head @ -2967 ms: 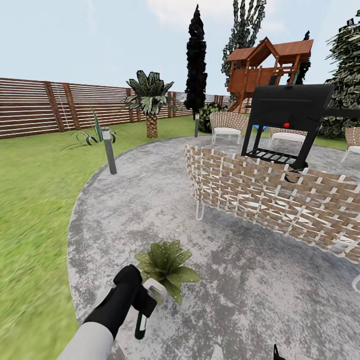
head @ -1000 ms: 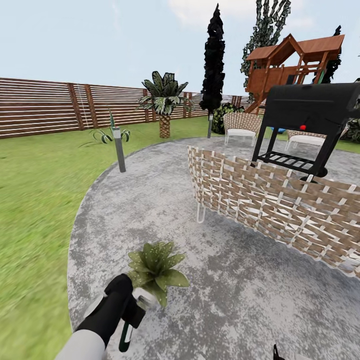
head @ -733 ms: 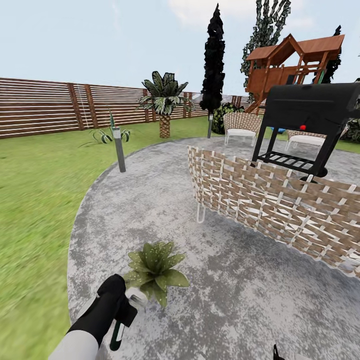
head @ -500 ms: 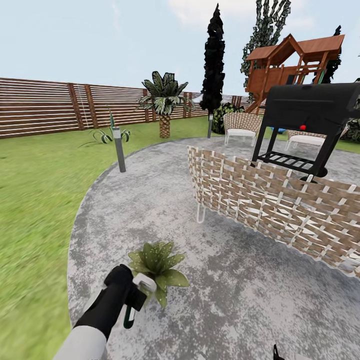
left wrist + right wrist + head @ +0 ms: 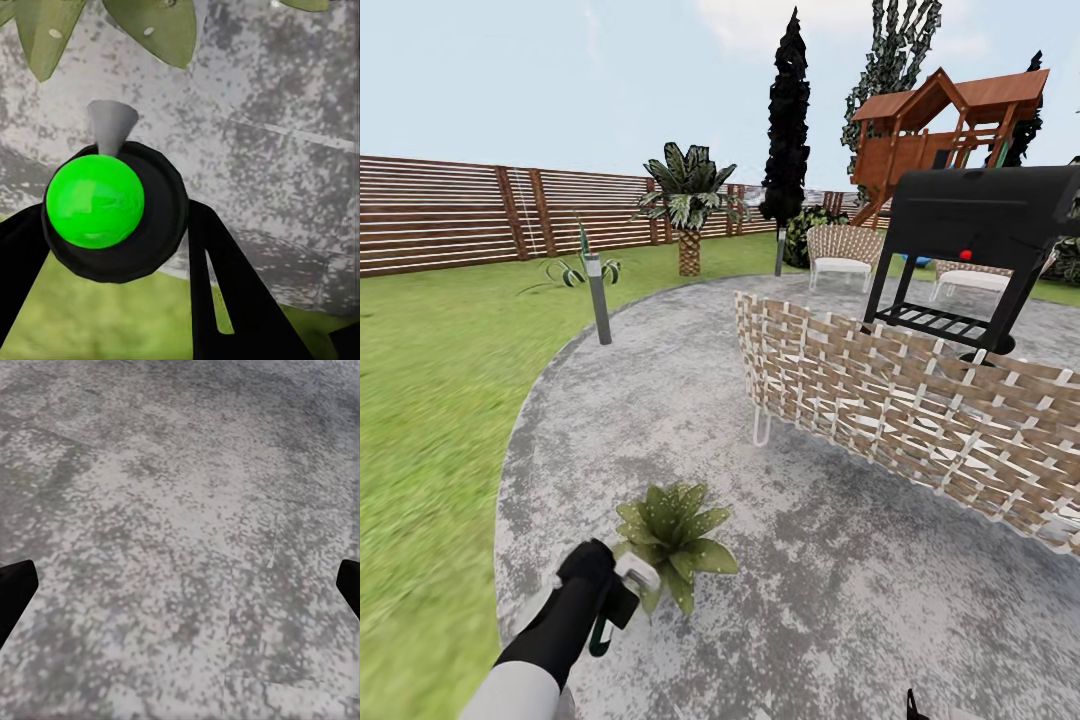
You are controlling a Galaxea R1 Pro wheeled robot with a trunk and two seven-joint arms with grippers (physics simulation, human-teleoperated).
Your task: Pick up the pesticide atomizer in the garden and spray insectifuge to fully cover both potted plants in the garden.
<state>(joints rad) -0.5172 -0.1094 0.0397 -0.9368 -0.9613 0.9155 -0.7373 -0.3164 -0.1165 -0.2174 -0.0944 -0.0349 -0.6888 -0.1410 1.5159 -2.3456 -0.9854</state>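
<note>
The sprayer (image 5: pixel 622 592), clamped in the left gripper (image 5: pixel 610 600), has been drawn back slightly and is held just beside the speckled potted plant (image 5: pixel 672 528) on the patio (image 5: pixel 840 560); spraying seems underway. The right gripper's jaws are spread apart.

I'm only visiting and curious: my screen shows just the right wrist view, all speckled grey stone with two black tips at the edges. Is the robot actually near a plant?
Observer: Yes. In the head view the left gripper holds the pesticide atomizer right beside a potted plant on the patio.
Operator: Does that plant look sprayed?
Observer: The left wrist view shows a few whitish specks on its leaves.
Operator: What else is around?
Observer: A wicker seat stands beyond the plant, and a black grill shows behind it.
</note>
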